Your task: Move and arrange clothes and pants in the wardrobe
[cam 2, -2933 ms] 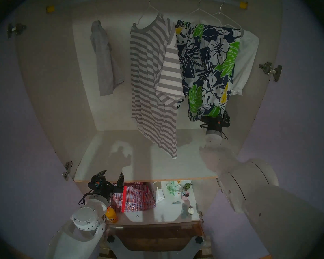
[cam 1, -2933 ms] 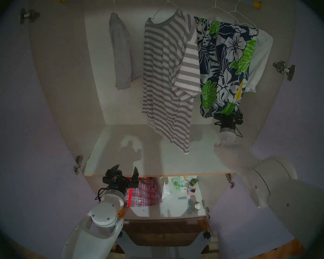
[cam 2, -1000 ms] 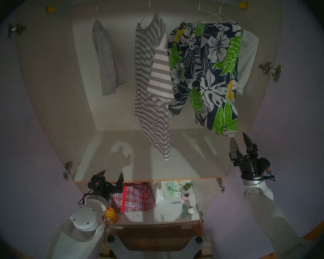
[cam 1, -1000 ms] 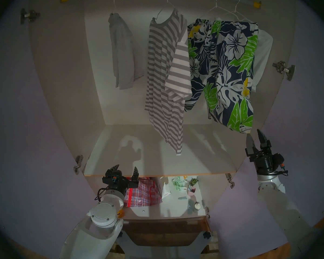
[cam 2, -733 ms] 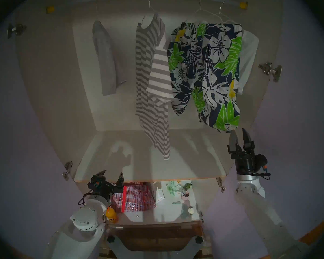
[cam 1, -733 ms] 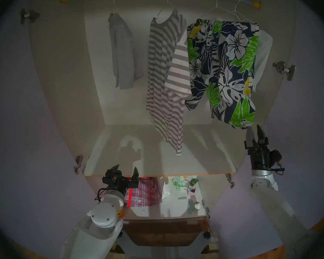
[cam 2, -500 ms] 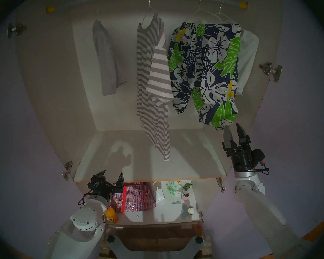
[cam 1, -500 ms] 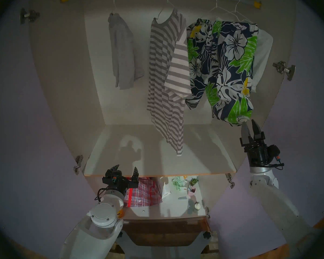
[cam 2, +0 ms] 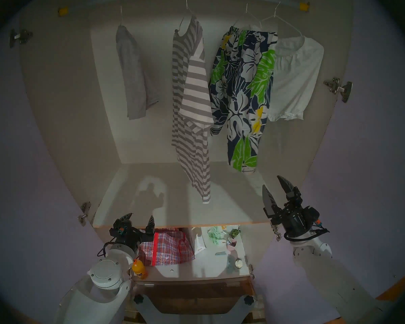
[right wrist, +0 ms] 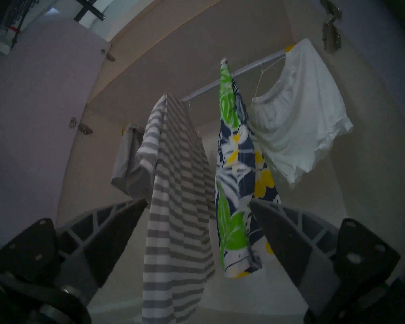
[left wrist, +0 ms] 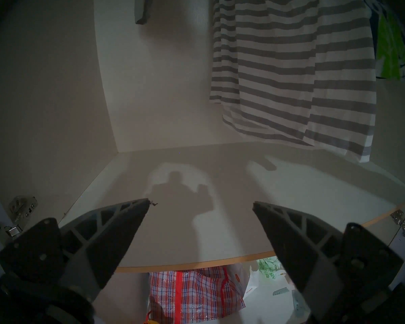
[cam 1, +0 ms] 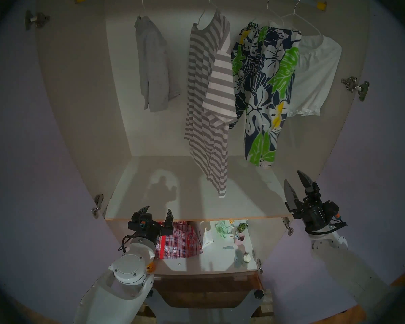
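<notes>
Four garments hang on white wire hangers from the wardrobe rail (cam 1: 309, 2). From left to right they are plain grey shorts (cam 1: 153, 66), the striped T-shirt (cam 1: 206, 94), the floral navy shorts (cam 1: 264, 89) and the white ruffled top (cam 1: 313, 75). My right gripper (cam 1: 293, 176) is open and empty. It is below and right of the floral shorts' hem, apart from it, in front of the wardrobe's right side wall. In the right wrist view the floral shorts (right wrist: 234, 188) hang edge-on ahead. My left gripper (cam 1: 157, 209) is open and empty at the shelf's front edge.
Lilac doors (cam 1: 33, 152) stand open on both sides, with metal hinges (cam 1: 355, 87). Under the shelf are a red plaid bag (cam 1: 178, 241), an orange bottle (cam 2: 139, 271) by my left wrist, and several small items (cam 1: 239, 232).
My right gripper left the floral shorts' hem, dropped down and to the left, and opened wider. The shorts swung left and turned edge-on, uncovering the white top. The left arm has not moved.
</notes>
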`<act>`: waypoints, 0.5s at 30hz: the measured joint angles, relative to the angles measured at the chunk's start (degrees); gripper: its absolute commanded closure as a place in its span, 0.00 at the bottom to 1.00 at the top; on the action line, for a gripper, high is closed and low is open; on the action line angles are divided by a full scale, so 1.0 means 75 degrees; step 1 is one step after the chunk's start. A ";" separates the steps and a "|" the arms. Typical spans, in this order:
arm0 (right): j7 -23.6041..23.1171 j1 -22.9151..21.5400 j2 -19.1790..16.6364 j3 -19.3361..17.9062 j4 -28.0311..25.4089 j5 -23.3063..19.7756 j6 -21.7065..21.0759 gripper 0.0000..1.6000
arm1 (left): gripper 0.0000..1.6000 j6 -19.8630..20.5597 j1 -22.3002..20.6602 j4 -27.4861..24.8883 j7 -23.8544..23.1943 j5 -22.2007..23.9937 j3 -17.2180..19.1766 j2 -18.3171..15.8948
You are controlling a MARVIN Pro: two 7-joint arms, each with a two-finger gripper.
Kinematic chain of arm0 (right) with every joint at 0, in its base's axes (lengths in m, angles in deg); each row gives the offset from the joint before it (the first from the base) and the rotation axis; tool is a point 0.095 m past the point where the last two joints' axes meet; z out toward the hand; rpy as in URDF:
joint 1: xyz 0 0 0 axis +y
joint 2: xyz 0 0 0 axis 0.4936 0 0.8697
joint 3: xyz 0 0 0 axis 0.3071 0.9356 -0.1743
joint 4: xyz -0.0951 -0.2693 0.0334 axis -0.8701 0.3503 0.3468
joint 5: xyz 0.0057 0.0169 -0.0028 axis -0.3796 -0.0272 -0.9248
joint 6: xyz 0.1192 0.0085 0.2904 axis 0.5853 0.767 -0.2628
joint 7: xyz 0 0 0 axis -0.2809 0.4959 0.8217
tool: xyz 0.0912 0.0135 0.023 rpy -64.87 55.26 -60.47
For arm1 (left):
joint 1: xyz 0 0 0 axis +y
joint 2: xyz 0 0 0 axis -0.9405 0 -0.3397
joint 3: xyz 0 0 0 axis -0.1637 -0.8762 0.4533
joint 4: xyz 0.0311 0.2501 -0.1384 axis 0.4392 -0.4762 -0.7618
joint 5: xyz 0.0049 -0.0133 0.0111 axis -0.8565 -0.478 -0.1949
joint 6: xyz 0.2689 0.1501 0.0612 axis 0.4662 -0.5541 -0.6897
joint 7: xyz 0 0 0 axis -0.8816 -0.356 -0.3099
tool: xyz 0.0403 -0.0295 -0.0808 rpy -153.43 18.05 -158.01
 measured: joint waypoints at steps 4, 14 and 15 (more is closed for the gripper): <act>0.0100 0.0442 -0.0179 -0.0311 -0.0840 -0.0445 -0.0128 0.00 | 0.00 -0.0002 -0.0009 0.0001 0.0012 0.0011 -0.0012 -0.0012; 0.2011 -0.0561 0.0909 0.0092 -0.0944 -0.0269 -0.0052 0.00 | 0.00 -0.0005 -0.0014 0.0001 0.0041 0.0036 -0.0034 -0.0048; 0.2008 -0.0798 0.1171 0.0186 -0.0799 -0.0190 -0.0058 0.00 | 0.00 -0.0005 -0.0019 0.0001 0.0046 0.0043 -0.0041 -0.0050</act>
